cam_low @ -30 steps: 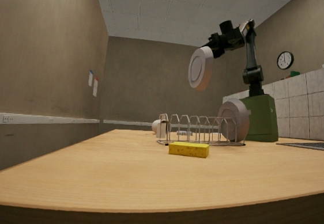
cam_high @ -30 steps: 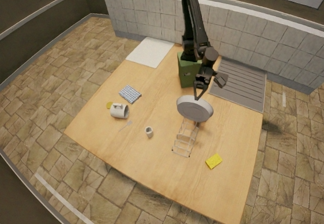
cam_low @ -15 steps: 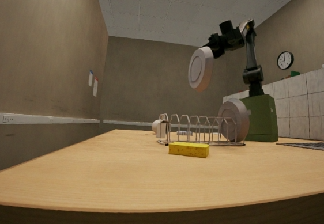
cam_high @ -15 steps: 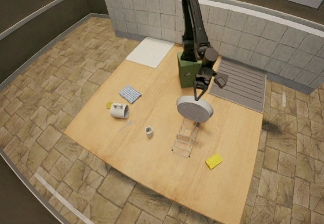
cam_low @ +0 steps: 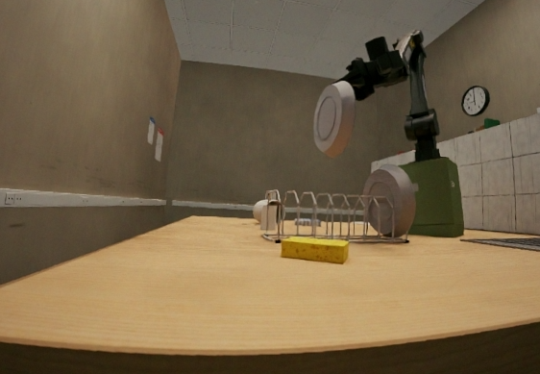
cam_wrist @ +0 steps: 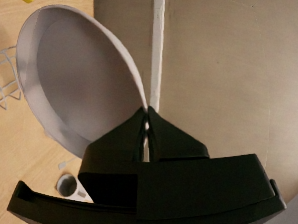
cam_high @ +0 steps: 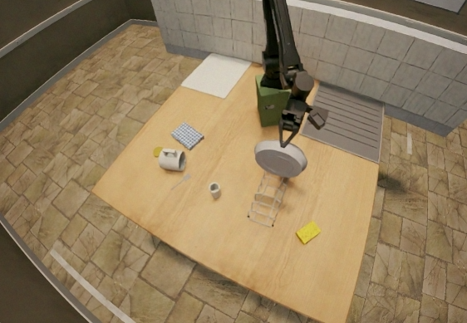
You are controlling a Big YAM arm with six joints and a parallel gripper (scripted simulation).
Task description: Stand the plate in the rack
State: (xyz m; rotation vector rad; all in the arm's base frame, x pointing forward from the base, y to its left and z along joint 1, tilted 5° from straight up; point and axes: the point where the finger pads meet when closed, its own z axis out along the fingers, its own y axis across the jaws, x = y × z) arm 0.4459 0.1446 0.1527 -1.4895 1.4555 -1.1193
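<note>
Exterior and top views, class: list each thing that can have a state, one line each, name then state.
Gripper: shut on the held plate's rim.
Held plate: in the air above the rack, on edge, tilted.
Second plate: upright in the rack's end slot nearest the green base.
Dish rack: on the counter, other slots empty.
Mug: on its side.
Small cup: upright.
Sponge: flat on the counter.

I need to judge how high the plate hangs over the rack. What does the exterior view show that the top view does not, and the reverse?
Only the exterior view shows the gap in height: the held plate hangs well above the dish rack, and a second plate stands upright at the rack's end by the green base. Only the top view clearly shows the mug, checked cloth, small cup and grey mat. Both show the gripper shut on the plate's rim, the rack, and the yellow sponge.
</note>
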